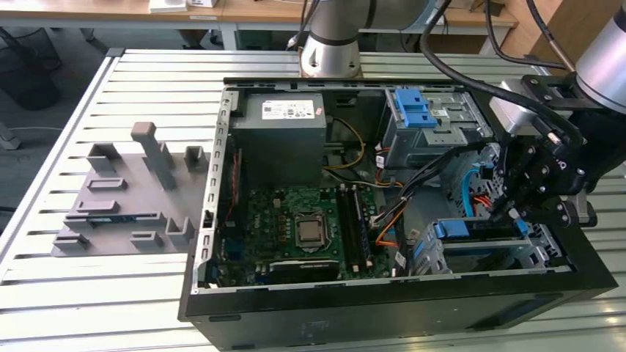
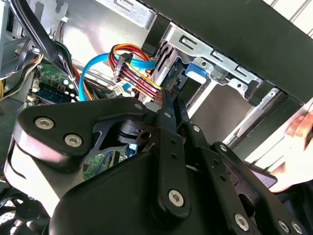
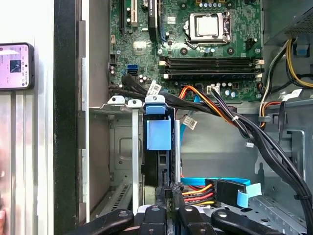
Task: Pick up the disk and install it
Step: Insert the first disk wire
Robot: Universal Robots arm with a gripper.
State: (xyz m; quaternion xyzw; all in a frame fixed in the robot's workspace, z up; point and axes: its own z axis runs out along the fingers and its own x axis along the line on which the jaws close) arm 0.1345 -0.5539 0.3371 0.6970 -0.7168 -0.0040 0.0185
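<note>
The open computer case (image 1: 391, 308) lies on its side on a slatted metal desk (image 1: 59, 293), and the arm's black tool (image 1: 533, 192) reaches down into the corner of the case at the exterior view's right, just above a small metal drive cage (image 1: 479, 253). The disk (image 3: 159, 142) stands on edge in that cage, its blue plastic end (image 3: 159, 134) facing out; in the first wrist view the tool (image 3: 172, 196) has its two thin fingers drawn narrow and closed on the disk's edge, right beside a bundle of red, orange and yellow wires with a black plug (image 3: 217, 188) and a flat blue cable (image 3: 210, 181). In the second wrist view the fingers (image 2: 171, 105) run together to a point at the blue part of the disk (image 2: 193, 73). The green main board (image 1: 303, 224) lies in the middle of the case, the grey power box (image 1: 284, 132) behind it. A phone (image 3: 15, 66) lies on the desk outside the case wall.
</note>
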